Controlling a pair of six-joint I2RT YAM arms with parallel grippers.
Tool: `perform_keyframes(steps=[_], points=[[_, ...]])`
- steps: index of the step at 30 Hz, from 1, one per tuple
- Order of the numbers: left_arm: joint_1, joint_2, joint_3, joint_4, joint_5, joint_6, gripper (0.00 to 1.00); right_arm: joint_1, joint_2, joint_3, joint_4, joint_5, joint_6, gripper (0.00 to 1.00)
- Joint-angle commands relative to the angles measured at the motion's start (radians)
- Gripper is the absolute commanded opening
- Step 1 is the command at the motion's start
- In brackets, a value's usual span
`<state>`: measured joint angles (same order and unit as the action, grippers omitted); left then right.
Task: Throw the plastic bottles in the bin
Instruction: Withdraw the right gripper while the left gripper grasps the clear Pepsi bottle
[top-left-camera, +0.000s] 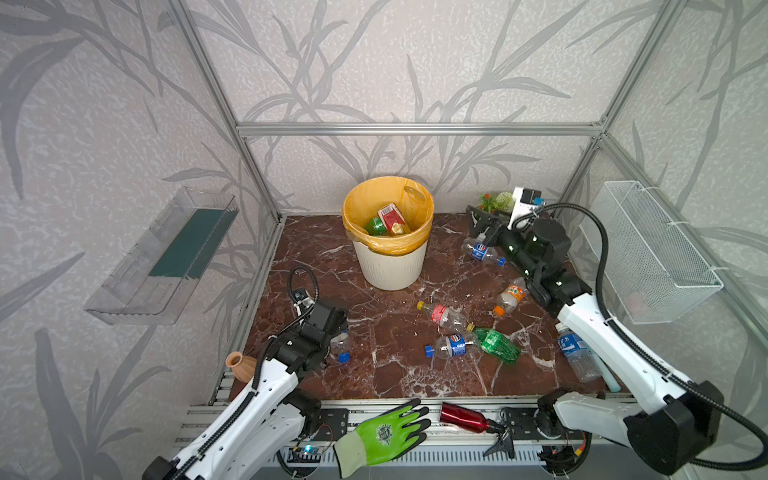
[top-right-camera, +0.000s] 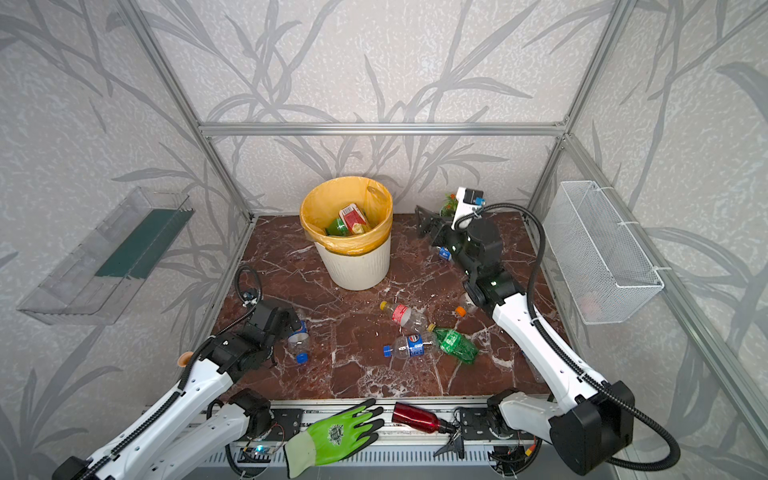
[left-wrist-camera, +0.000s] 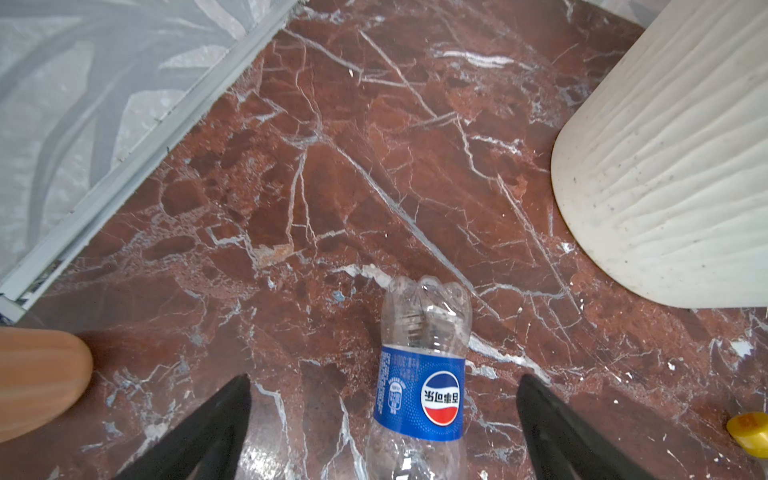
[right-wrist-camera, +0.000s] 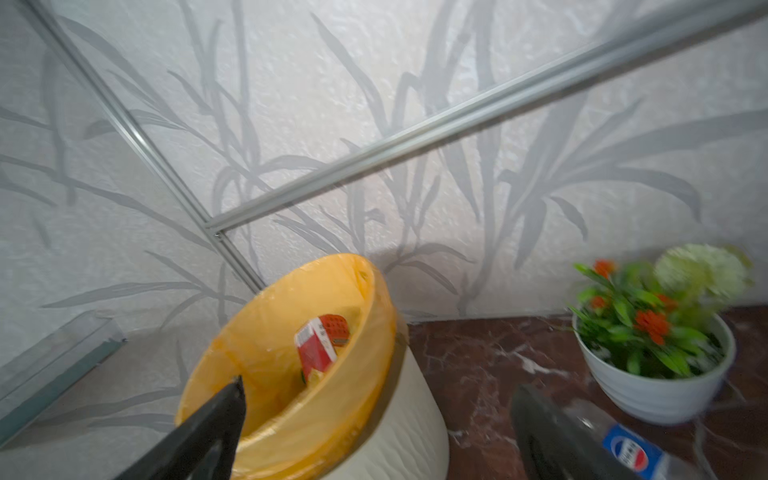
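Bottles (top-left-camera: 376, 226) lie in the bin (top-left-camera: 390, 270) at twelve o'clock; I count seven on the desk (top-left-camera: 374, 374); left gripper (left-wrist-camera: 384, 378) and right gripper (right-wrist-camera: 379, 384) gape, empty.

Leaf-patterned grey walls (top-left-camera: 415, 62) and aluminium frame (top-left-camera: 415, 129) enclose a red-brown marble floor (top-left-camera: 324, 266).

Both arms are the same build. The left arm (top-left-camera: 274, 395) and right arm (top-left-camera: 619, 361) have glossy white shells on the long links, dotted with little dark holes, and chunky black joint housings. Each has a black ribbed cable (top-left-camera: 599, 266) along it, held by white zip ties. Small green lights (top-left-camera: 533, 238) glow on the right arm's joints. The fingers (left-wrist-camera: 199, 432) are plain black wedges. The white camera mount (top-left-camera: 518, 205) has a blue bit.
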<state>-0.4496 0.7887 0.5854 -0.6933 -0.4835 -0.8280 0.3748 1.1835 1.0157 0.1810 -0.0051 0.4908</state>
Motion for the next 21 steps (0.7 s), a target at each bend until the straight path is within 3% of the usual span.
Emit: perform_keyframes(steps=[1, 9, 14, 21], points=[[0.004, 0.037, -0.034, 0.019, 0.053, -0.051, 0.99, -0.056, -0.076, -0.145, -0.035, 0.03, 0.095, 0.99], [0.011, 0.198, -0.018, 0.11, 0.103, 0.032, 0.99, -0.133, -0.254, -0.409, -0.127, 0.044, 0.156, 0.99], [0.071, 0.327, 0.019, 0.16, 0.214, 0.104, 0.94, -0.152, -0.286, -0.469, -0.119, 0.043, 0.207, 0.99], [0.118, 0.435, 0.006, 0.251, 0.321, 0.098, 0.85, -0.162, -0.277, -0.478, -0.115, 0.042, 0.219, 0.99]])
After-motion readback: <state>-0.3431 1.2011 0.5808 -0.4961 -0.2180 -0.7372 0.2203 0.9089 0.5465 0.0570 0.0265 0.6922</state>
